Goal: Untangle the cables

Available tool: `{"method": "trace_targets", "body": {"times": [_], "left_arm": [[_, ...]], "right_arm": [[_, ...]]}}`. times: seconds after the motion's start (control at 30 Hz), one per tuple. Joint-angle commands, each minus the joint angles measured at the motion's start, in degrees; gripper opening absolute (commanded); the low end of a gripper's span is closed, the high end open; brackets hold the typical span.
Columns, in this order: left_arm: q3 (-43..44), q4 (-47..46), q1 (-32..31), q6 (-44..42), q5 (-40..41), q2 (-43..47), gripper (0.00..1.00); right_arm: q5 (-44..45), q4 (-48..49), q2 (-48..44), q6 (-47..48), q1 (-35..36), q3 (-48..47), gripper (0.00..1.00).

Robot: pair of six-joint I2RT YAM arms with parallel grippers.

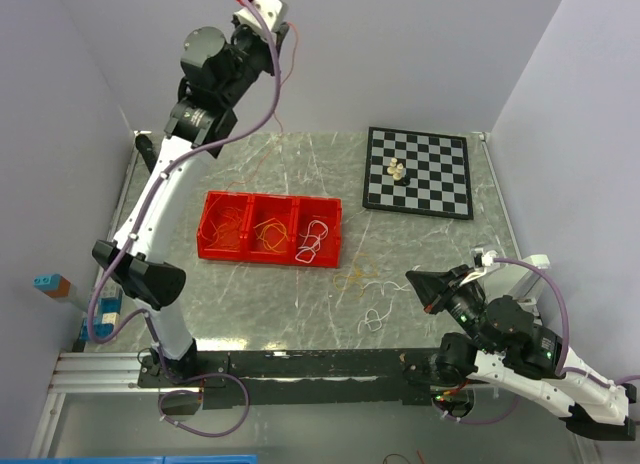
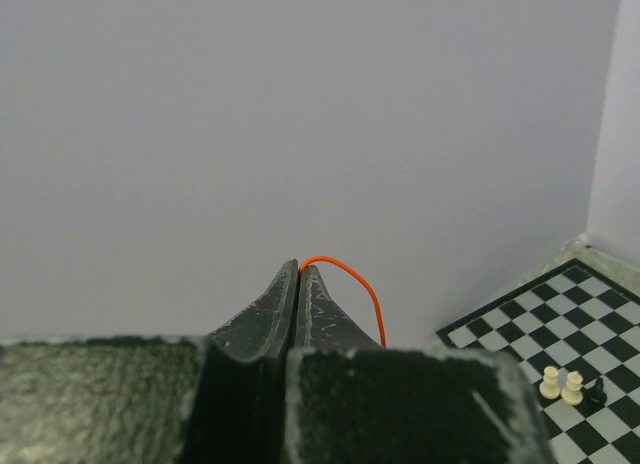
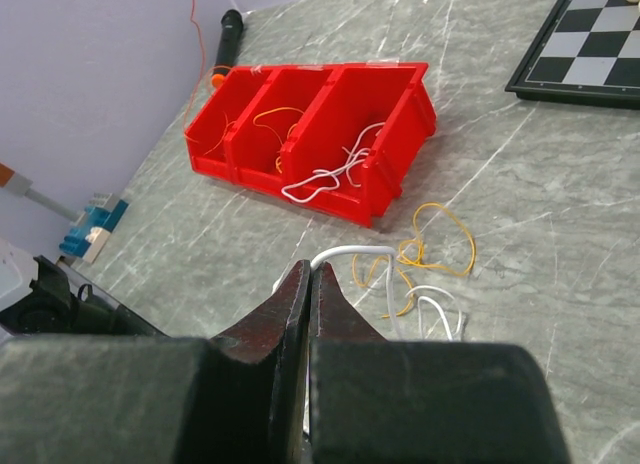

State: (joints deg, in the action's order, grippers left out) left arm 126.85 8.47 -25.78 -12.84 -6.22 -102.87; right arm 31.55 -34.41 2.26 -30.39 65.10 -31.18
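**Sorting of cables partly done, one clump left on the table**

Grey marbled table (image 1: pixel 250 294) with pale walls around it carried all the things. On the far right side lay a chessboard (image 1: pixel 435 189), and left of the centre stood a red bin (image 1: pixel 268 256) with three compartments.

The cables were divided between the bin and the table. The left compartment held red and orange ones (image 1: pixel 228 224), the middle one orange and yellow ones (image 1: pixel 270 232), and the right one white ones (image 1: pixel 315 239). So a good part of the work looked finished. A loose clump (image 3: pixel 408 252) of yellow and white cables lay on the table, near the right end of the bin, and I judged it to be not yet separated.

The left gripper (image 2: pixel 300 269) was raised high at the far side, its fingers pressed together on an orange cable (image 2: pixel 375 304) that hung down. The right gripper (image 3: pixel 308 269) was raised over the table beside the clump, fingers pressed together. A white cable started at its tips, but I could not tell if it was pinched.

A few small chess pieces (image 1: pixel 398 170) stood on the board.
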Motion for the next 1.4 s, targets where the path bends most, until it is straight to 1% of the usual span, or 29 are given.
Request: {"method": "trace_targets", "body": {"times": [0.0, 0.07, 0.23, 0.3, 0.43, 0.6, 0.67, 0.73, 0.83, 0.9, 1.03, 1.17, 1.3, 1.37], "left_arm": [[0.4, -7.2, -1.6, -3.3, -1.8, 2.8, 0.01], [1.5, -6.8, -1.5, -3.0, -1.2, 1.9, 0.01], [-2.8, -7.9, -0.5, -1.0, -1.2, 2.1, 0.01], [-3.4, -6.5, 1.3, 1.4, -2.0, 1.7, 0.01], [-6.3, -6.3, 7.3, 6.2, -3.4, 1.9, 0.01], [-13.5, -7.7, 14.3, 9.8, -5.0, 4.1, 0.01], [-16.4, -7.2, 15.8, 10.6, -5.9, 5.0, 0.01], [-21.3, -8.0, 16.4, 10.6, -6.3, 6.9, 0.01], [-30.6, -11.4, 16.7, 9.5, -7.0, 12.2, 0.01], [-34.5, -11.0, 16.7, 8.1, -7.0, 14.4, 0.01], [-38.9, -8.6, 17.0, 5.9, -8.3, 17.5, 0.01], [-42.1, -2.7, 17.0, 2.5, -9.6, 20.2, 0.01], [-45.8, 3.4, 17.3, -0.6, -5.5, 22.1, 0.01], [-49.0, 4.1, 17.8, -1.7, -3.5, 23.8, 0.01]], "right_arm": [[1.3, 0.7, -1.7, -0.4, 0.3, -1.4, 0.00], [1.4, 1.0, -1.7, -0.4, 0.3, -1.0, 0.00], [1.7, 0.1, -1.7, -0.2, 0.4, -1.6, 0.00], [1.8, -0.6, -3.4, -0.3, 0.3, -2.0, 0.00], [2.2, -2.1, -5.0, -0.8, 0.3, -2.0, 0.00], [2.6, -3.1, -6.0, -1.2, 0.3, -1.7, 0.00], [2.6, -2.8, -6.0, -1.2, 0.3, -1.7, 0.00], [2.4, -2.2, -5.2, -1.0, 0.4, -1.9, 0.00], [2.1, -1.5, -4.3, -0.9, 0.3, -1.8, 0.00], [2.0, -0.9, -3.8, -0.8, 0.4, -1.6, 0.00], [1.9, -0.4, -3.1, -0.6, 0.4, -1.3, 0.00], [1.9, -0.4, -2.5, -0.7, 0.3, -1.6, 0.00], [1.8, -0.5, -3.1, -0.8, 0.3, -1.6, 0.00], [1.8, -0.7, -3.1, -0.8, 0.3, -1.6, 0.00]]}}
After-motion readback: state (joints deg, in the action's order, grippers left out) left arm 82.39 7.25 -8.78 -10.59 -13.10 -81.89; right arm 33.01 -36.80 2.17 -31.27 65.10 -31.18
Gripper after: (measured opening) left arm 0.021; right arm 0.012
